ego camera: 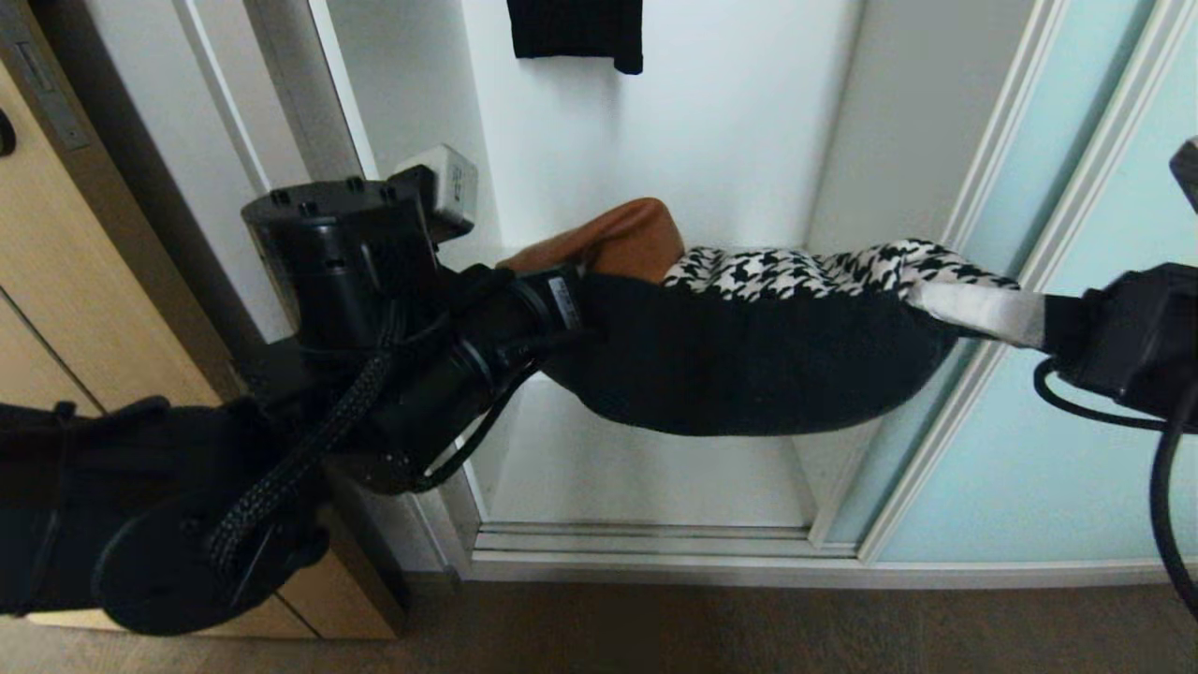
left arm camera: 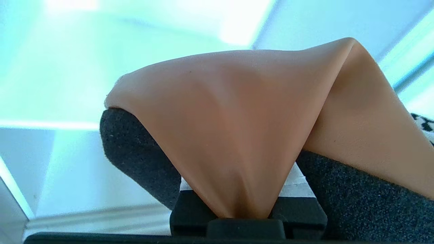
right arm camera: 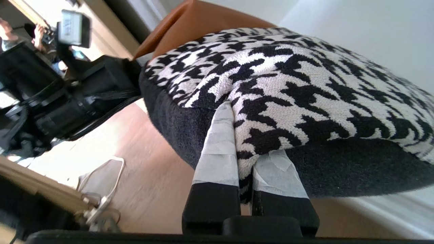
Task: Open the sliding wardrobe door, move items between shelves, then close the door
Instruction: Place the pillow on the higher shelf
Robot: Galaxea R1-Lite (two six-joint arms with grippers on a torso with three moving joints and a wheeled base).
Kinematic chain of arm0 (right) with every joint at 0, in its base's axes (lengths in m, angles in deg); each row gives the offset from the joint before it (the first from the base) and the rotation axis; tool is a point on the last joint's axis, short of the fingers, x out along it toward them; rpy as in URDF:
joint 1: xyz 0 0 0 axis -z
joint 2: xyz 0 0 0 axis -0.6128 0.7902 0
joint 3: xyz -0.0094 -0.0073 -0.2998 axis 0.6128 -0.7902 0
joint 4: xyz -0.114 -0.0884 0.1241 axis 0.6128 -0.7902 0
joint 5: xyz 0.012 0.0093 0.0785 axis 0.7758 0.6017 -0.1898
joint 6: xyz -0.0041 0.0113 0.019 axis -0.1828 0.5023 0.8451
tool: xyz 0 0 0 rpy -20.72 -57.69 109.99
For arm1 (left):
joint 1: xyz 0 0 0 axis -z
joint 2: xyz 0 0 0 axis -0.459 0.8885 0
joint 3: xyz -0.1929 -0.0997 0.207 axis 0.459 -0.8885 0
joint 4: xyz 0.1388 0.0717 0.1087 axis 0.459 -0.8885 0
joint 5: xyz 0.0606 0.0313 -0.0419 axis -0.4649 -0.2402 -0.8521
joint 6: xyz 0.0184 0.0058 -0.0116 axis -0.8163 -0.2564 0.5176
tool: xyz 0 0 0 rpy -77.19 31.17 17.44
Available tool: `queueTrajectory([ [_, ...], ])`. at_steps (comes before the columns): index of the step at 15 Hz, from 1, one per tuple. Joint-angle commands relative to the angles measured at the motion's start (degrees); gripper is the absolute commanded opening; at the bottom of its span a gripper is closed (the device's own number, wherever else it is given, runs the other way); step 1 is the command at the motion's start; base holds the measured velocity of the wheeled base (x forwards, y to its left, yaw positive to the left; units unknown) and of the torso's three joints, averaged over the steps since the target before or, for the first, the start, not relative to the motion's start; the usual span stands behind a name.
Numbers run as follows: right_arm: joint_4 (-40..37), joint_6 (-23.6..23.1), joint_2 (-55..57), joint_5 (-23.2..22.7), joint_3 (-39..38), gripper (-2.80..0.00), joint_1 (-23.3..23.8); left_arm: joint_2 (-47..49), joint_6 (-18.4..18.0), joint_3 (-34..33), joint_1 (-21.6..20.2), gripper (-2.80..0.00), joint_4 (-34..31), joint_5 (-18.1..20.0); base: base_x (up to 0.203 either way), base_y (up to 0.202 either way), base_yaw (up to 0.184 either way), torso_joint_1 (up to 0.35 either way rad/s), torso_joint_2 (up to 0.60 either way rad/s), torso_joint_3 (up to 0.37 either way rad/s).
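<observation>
The cushion (ego camera: 749,356), tan leather-like at one end, houndstooth on top and black underneath, hangs level in the air in front of the open wardrobe. My left gripper (ego camera: 585,281) is shut on its tan end (left arm camera: 237,118), the fabric bunched between the jaws (left arm camera: 242,200). My right gripper (ego camera: 922,300) is shut on the houndstooth corner (right arm camera: 305,84), its taped fingers (right arm camera: 217,152) pinching the edge. A white shelf (ego camera: 636,468) lies below the cushion. The sliding wardrobe door (ego camera: 1058,449), frosted aqua glass, stands pushed to the right.
A small black garment (ego camera: 576,33) hangs at the top of the wardrobe's back wall. A light wooden door (ego camera: 56,281) stands on the left behind my left arm. The door track (ego camera: 655,543) and brown floor (ego camera: 655,627) run along the bottom. Cables (right arm camera: 101,189) lie on the floor.
</observation>
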Motion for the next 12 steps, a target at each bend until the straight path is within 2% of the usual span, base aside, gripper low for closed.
queueTrajectory([
  [1,0.3,0.1,6.7,-0.2,4.9,-2.80,0.9,2.3,0.1,3.4,-2.3,-2.80,-0.6,0.0,0.000,0.000,0.000,0.000,0.00,0.000],
  [7,0.9,-0.2,25.7,-0.5,20.5,-2.80,5.6,15.8,0.2,16.1,-11.0,-2.80,-0.3,0.6,0.000,0.000,0.000,0.000,0.00,0.000],
  [10,3.1,-0.2,36.5,-0.4,29.8,-2.80,7.2,23.7,0.2,25.5,-14.0,-2.80,-0.6,1.1,0.000,0.000,0.000,0.000,0.00,0.000],
  [12,5.9,-0.3,41.3,-0.3,33.4,-2.80,7.7,28.0,0.1,30.7,-15.2,-2.80,-0.8,1.3,0.000,0.000,0.000,0.000,0.00,0.000],
])
